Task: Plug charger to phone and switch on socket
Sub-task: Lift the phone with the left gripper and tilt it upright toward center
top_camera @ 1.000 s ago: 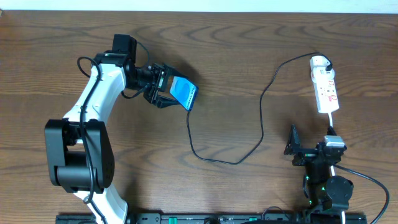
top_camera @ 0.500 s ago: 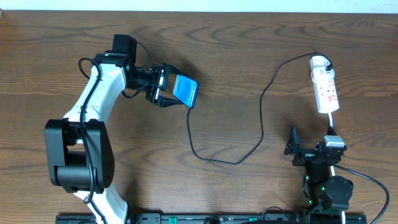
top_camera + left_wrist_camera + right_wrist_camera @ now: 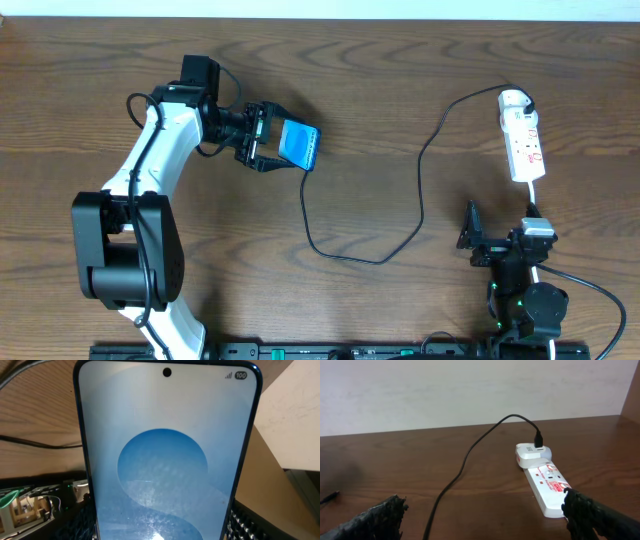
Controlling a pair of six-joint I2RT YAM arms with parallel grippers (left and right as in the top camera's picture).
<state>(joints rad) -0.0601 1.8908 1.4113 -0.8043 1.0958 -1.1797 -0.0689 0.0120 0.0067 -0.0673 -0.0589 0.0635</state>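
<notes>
My left gripper [image 3: 268, 147] is shut on the phone [image 3: 299, 145], whose bright blue screen with a pale S shape fills the left wrist view [image 3: 165, 455]. The black charger cable [image 3: 420, 190] runs loose over the table from its free tip near the phone [image 3: 304, 178] to its black plug in the rounded end of the white socket strip [image 3: 524, 145]. The strip and plug also show in the right wrist view [image 3: 542, 482]. My right gripper [image 3: 485, 512] is open and empty, raised at the front right, short of the strip.
The socket's thick white cord [image 3: 533, 200] runs down towards my right arm's base. The table's far edge meets a pale wall [image 3: 470, 390]. A dark rail [image 3: 330, 350] lines the table's front edge.
My left gripper has turned the phone and shifted it slightly to the right. The right arm has not moved.
</notes>
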